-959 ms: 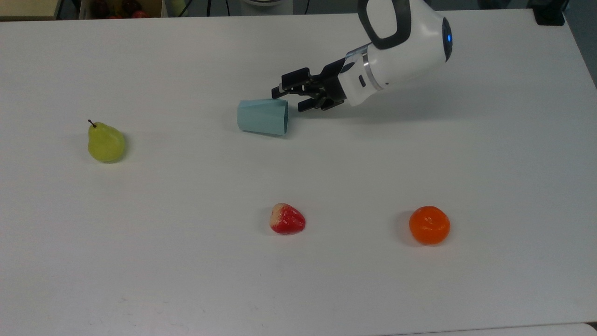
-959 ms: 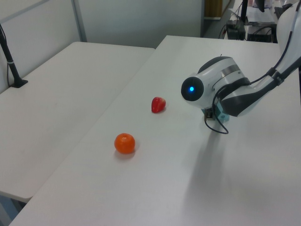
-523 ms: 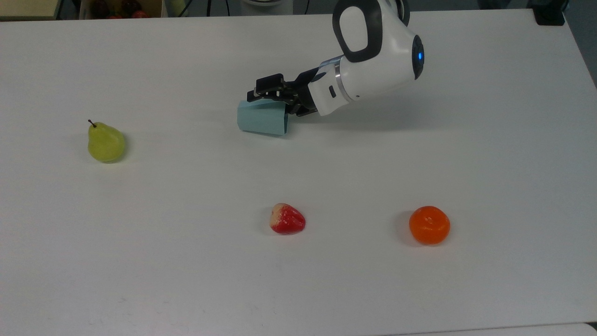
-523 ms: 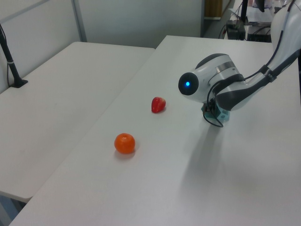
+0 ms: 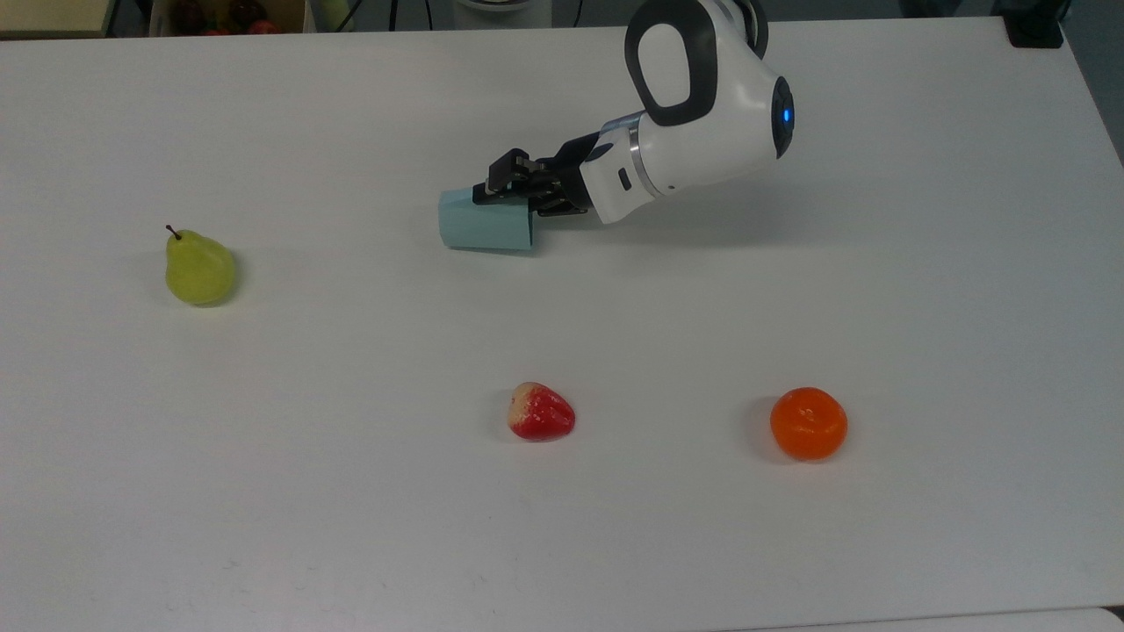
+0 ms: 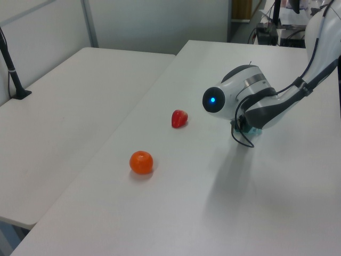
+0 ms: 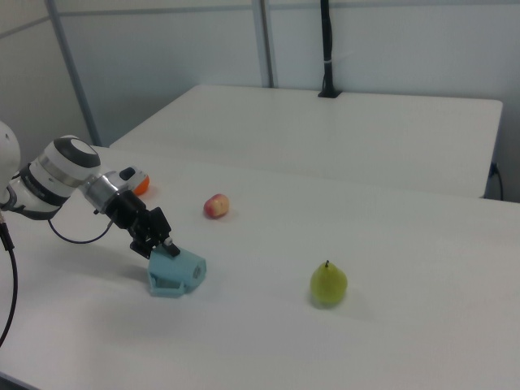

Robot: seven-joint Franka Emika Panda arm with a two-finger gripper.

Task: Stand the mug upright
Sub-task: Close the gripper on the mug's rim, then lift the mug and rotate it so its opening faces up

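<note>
End effector (image 5: 514, 187) clamps rim of the sideways-lying mug (image 5: 483, 230).

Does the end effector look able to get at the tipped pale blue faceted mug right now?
Probably yes. The end effector is already at the pale blue faceted mug, which lies on its side, with its fingers closed on the mug's rim end. Nothing stands between them; the green pear lies well away.

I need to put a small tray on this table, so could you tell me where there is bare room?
Bare table lies between the pear and the strawberry, and along the top view's bottom edge below the orange. It is crowded only where the tool meets the mug.
</note>
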